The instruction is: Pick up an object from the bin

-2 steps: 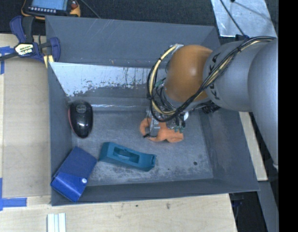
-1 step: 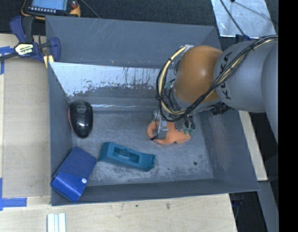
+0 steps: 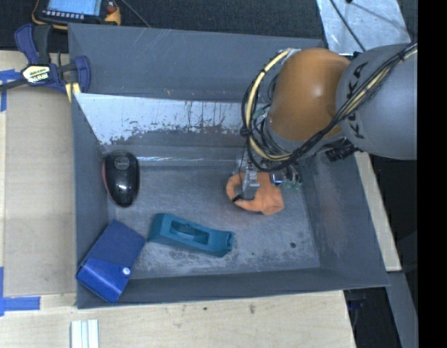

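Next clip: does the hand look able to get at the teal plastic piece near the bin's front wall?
Probably yes. The teal piece lies uncovered on the bin floor, and only bare floor separates it from the orange lump that the hand is over.

Your arm point(image 3: 382, 114) reaches in over the bin's point(image 3: 187, 194) right wall. Your gripper point(image 3: 249, 187) hangs low, right of its centre.
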Motion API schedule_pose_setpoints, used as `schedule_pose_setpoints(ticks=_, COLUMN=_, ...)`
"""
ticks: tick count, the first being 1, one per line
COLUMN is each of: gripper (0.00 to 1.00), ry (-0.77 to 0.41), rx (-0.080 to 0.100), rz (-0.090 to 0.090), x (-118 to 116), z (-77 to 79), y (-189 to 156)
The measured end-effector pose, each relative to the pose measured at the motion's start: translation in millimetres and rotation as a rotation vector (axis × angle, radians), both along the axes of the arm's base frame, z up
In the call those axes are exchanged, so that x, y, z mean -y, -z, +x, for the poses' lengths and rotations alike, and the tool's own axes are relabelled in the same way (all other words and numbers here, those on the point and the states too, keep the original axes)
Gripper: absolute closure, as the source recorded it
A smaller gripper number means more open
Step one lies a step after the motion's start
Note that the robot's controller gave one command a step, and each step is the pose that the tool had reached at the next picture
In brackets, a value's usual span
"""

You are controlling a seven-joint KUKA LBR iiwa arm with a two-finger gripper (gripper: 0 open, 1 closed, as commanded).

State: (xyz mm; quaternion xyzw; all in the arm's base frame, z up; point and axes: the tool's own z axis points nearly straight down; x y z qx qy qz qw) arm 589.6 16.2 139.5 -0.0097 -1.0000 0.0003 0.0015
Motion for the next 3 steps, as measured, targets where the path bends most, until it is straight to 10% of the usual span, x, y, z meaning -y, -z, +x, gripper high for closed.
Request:
schedule_pose_setpoints(ticks=1, gripper=1.0, ry=-0.088, rx=0.025, rz=0.001, x=29, z=10.7, y=2)
schedule_pose_setpoints(ticks=2, gripper=1.0, ry=-0.077, rx=0.001, rz=0.002, x=58, z=9.7, y=33)
schedule_pose_setpoints(ticks=3, gripper=1.0, ry=-0.027, rx=-0.001, rz=0.001, x=44, z=4.5, y=-17)
